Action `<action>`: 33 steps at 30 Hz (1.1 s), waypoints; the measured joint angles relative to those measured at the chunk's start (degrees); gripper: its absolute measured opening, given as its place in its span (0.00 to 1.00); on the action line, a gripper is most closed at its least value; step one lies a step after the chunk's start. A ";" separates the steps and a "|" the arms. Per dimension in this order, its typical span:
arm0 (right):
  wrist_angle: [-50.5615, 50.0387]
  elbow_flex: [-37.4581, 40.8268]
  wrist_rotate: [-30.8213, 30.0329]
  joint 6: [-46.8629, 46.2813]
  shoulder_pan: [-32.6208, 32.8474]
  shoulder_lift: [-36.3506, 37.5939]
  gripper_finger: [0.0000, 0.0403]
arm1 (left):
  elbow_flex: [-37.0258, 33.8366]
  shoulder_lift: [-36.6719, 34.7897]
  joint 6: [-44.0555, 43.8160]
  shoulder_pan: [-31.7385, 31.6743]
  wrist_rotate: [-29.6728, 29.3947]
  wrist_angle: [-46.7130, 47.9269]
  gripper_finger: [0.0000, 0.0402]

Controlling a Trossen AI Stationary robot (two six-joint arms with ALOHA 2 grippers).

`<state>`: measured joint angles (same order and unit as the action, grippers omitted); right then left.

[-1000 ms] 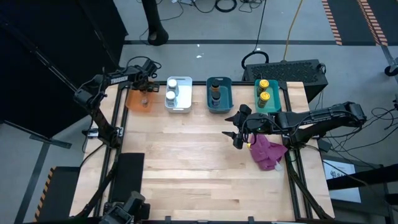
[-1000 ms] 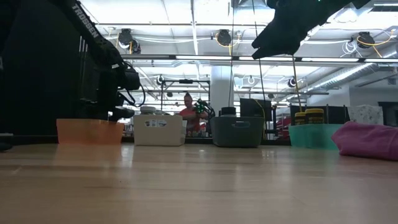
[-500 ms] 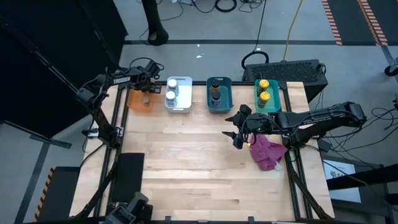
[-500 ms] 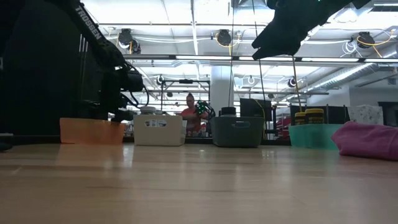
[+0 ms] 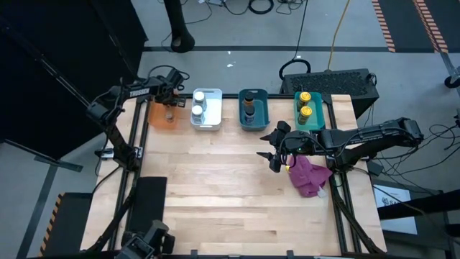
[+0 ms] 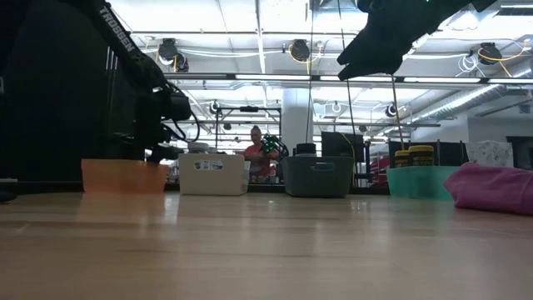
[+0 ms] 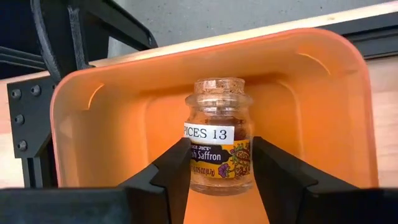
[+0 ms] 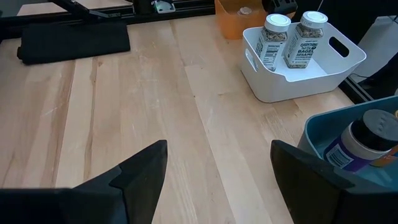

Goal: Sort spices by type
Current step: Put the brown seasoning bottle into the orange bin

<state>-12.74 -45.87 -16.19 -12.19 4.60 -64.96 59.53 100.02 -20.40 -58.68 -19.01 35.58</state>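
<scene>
At the upper left of the high view, the left gripper (image 7: 214,165) has its fingers straddling the saffron jar (image 7: 217,146) in the orange bin (image 5: 159,115), grip uncertain, while the right gripper (image 5: 274,147) hangs open; sorting looks nearly finished.

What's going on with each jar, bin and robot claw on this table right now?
Saffron jar: upright in the orange bin, between the left gripper's fingers.
White bin: holds two white-lidded jars, upright.
Blue bin: holds dark-lidded jars.
Teal bin: holds two yellow-lidded jars, upright.
Right gripper: open, empty, above the bare table.
Magenta cloth: crumpled on the table.
</scene>
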 joint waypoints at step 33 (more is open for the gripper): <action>0.01 0.00 -0.01 0.04 0.00 -0.01 0.66 | 0.26 -9.97 7.39 -1.94 0.99 4.53 0.39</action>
<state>-12.73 -45.87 -16.21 -12.14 4.60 -64.97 59.79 90.05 -13.01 -60.62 -18.02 40.11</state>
